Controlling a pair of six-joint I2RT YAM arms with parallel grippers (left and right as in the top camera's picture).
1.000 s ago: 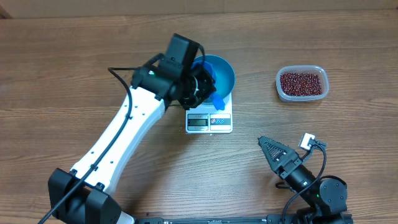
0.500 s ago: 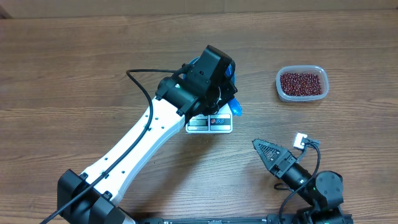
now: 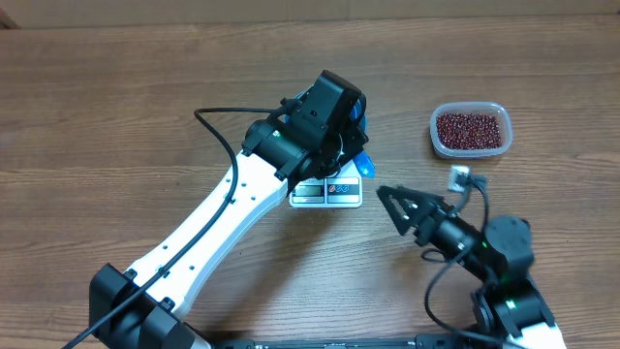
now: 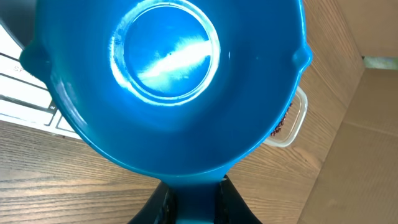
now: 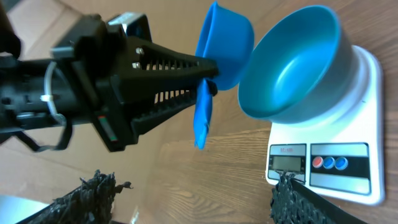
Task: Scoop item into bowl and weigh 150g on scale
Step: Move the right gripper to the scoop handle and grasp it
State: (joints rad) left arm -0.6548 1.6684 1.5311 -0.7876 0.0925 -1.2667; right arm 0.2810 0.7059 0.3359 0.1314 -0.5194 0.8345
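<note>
L arm (image 3: 208,223): white link runs from base at lower left of overhead frame diag. up to centre, black wrist block tipped over at upper centre. L hand (image 5: 208,67) comes into right-wrist view from the left, approx. horiz., slotted black fingers (image 5: 168,62) pinched tight on handle of blue scoop (image 5: 225,42). R arm (image 3: 504,257): lower right of overhead frame, forearm pointing toward frame left. R hand (image 3: 389,208): jaws spread wide, tips toward centre; its textured pads (image 5: 96,196) sit along bottom edge of own wrist view, well apart.
</note>
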